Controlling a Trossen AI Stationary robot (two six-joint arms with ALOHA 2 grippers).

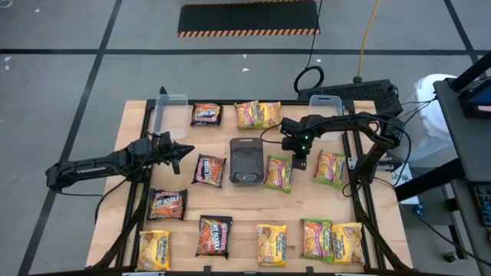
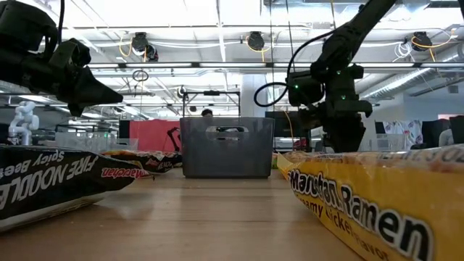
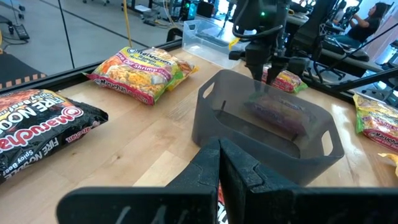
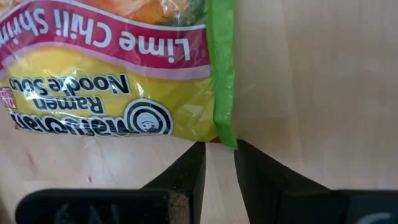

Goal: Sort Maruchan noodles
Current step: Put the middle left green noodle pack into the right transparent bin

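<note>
Maruchan packets lie flat around the table: dark ones (image 1: pixel 207 114) (image 1: pixel 208 169), yellow ones (image 1: pixel 271 244) and green-edged ones (image 1: pixel 330 169). My right gripper (image 1: pixel 300 163) (image 4: pixel 219 155) points down, narrowly open, at a corner of a green-edged Lime Chili Shrimp packet (image 1: pixel 279 173) (image 4: pixel 112 81) beside the grey tray (image 1: pixel 247 159). The tray (image 3: pixel 211 124) is empty. My left gripper (image 1: pixel 190 149) (image 3: pixel 219 149) is shut and hovers left of the tray, holding nothing. My right gripper comes from above, pointing down, with its fingertips (image 4: pixel 193 158) on either side of the end of the packet's green edge (image 4: pixel 225 134). Bare table shows between the fingers. I cannot tell whether they touch the packet, which lies flat on the table.
Two clear tubs stand at the far edge (image 1: pixel 173 107) (image 1: pixel 332 103). More packets line the near edge (image 1: pixel 155 249) (image 1: pixel 215 234) (image 1: pixel 317 239) (image 1: pixel 347 242), and a dark one (image 1: pixel 167 204) lies at the left. Bare wood lies between the tray and the near row.
</note>
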